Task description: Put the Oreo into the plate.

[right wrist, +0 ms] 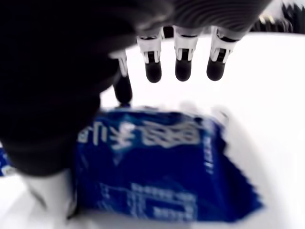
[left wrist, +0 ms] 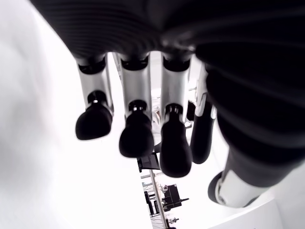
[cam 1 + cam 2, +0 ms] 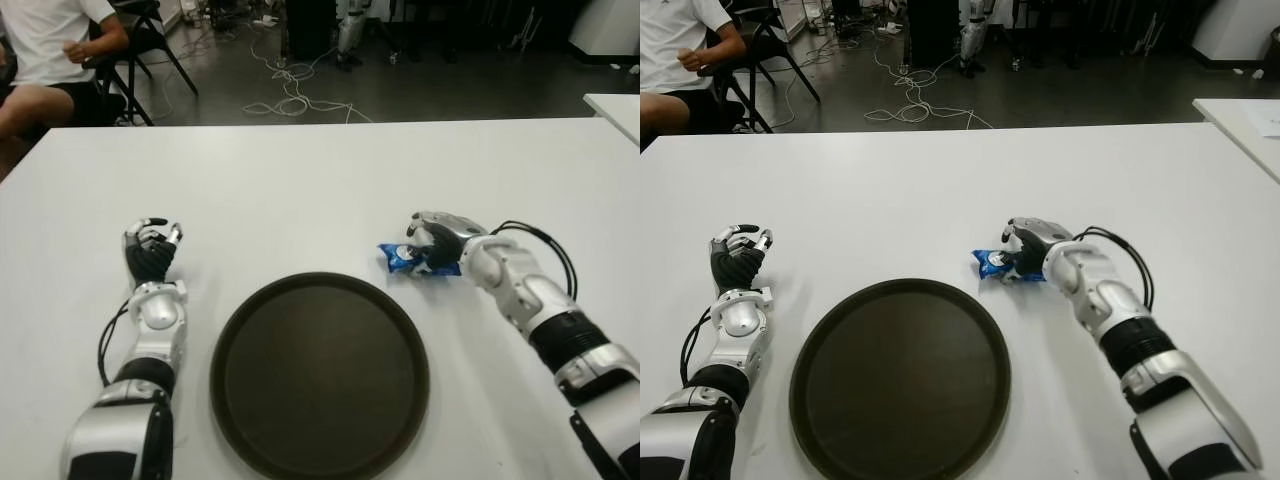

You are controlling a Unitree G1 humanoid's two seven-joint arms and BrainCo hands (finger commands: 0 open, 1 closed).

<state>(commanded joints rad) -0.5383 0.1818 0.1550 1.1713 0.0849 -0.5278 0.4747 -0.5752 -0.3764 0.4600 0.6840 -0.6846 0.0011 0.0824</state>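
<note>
Sitting nearest the robot, the dark round plate (image 3: 320,375) lies bare on the white table (image 3: 320,180). Just past its far right rim lies the Oreo (image 3: 408,258), a small blue foil packet resting on the table, not yet in the plate. The right hand (image 3: 432,240) is over the packet with its fingers (image 1: 183,67) arched above it, extended and not closed, so nothing is gripped. The packet looks light, soft and crinkly, probably slippery, with fragile biscuits inside; a gentle pinch across its short width seems safest. Its long axis runs roughly left to right, one crimped end pointing toward the robot's left. The left hand (image 3: 150,250) shows left of the plate, fingers loosely curled, holding nothing.
</note>
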